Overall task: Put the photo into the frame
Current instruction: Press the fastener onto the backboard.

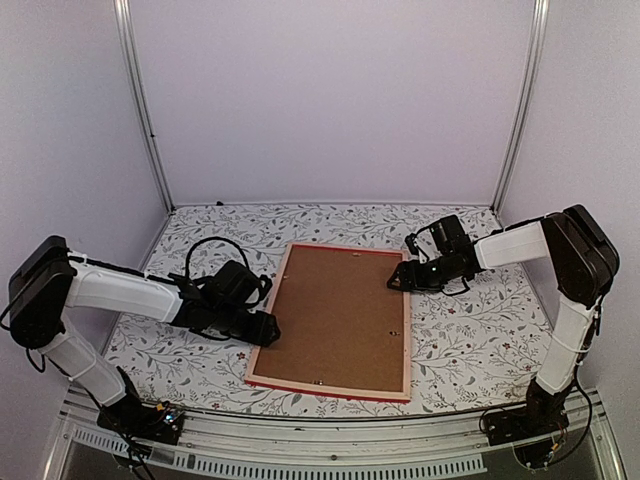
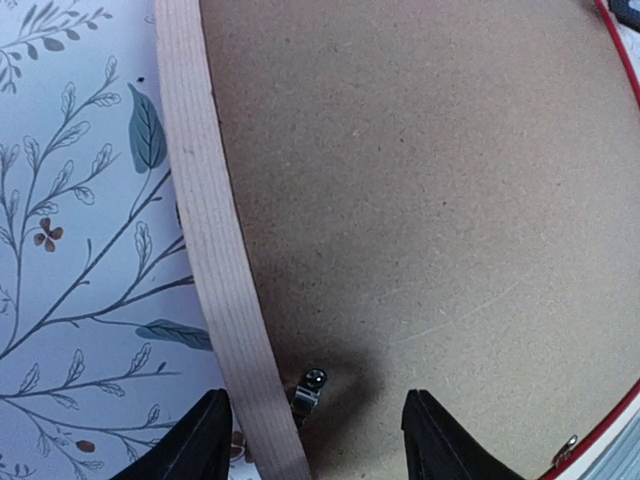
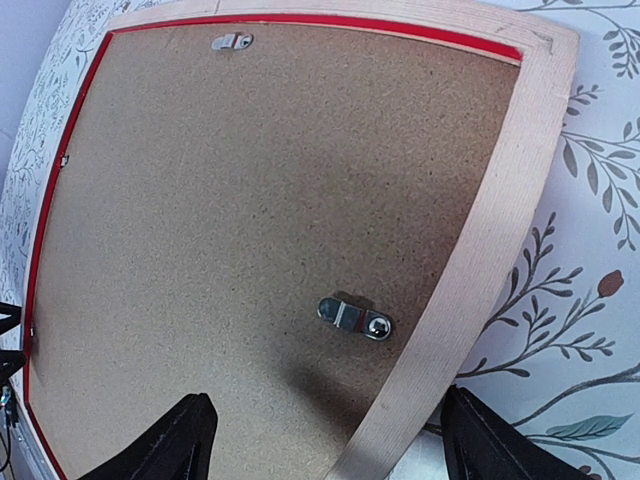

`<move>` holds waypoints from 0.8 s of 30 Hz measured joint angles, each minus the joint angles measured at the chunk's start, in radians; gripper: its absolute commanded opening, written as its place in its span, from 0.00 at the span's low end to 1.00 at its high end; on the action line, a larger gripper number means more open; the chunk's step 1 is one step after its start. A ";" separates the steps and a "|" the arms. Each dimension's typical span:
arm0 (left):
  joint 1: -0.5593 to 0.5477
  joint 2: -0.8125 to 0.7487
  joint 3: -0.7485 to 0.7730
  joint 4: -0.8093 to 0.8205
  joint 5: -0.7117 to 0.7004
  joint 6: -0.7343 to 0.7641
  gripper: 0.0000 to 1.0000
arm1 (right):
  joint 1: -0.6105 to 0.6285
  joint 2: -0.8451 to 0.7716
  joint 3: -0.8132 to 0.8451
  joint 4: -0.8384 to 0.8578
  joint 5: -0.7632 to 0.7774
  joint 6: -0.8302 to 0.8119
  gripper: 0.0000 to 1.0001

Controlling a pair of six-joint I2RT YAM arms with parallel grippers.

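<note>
frame [image 1: 407,330] face down mid-table, backing board [image 1: 335,315] on; photo unseen. left gripper [image 2: 315,440] at left rail, right gripper [image 3: 325,440] at right rail, both spread, grasping nothing. likely next: swing clip [image 3: 355,315] aside with one fingertip, other arm pinning frame.

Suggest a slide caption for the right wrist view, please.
Open right gripper over a metal clip on the backing board of the face-down frame.

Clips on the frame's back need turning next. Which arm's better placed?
Left, probably. The left pincer, open, sits right at the left-rail clip; the right pincer, also open, is farther back from the right-rail clip.
</note>
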 measured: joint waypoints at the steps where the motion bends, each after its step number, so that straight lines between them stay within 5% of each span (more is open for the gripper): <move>1: 0.000 0.000 0.000 -0.001 -0.002 0.002 0.59 | 0.000 0.000 0.000 0.000 0.000 0.000 0.82; 12: 0.000 0.029 0.009 -0.037 -0.055 0.070 0.48 | 0.000 0.000 0.000 0.000 0.000 -0.005 0.82; 24: 0.000 0.046 0.031 -0.035 -0.097 0.091 0.22 | 0.000 -0.002 0.000 -0.003 0.000 -0.007 0.82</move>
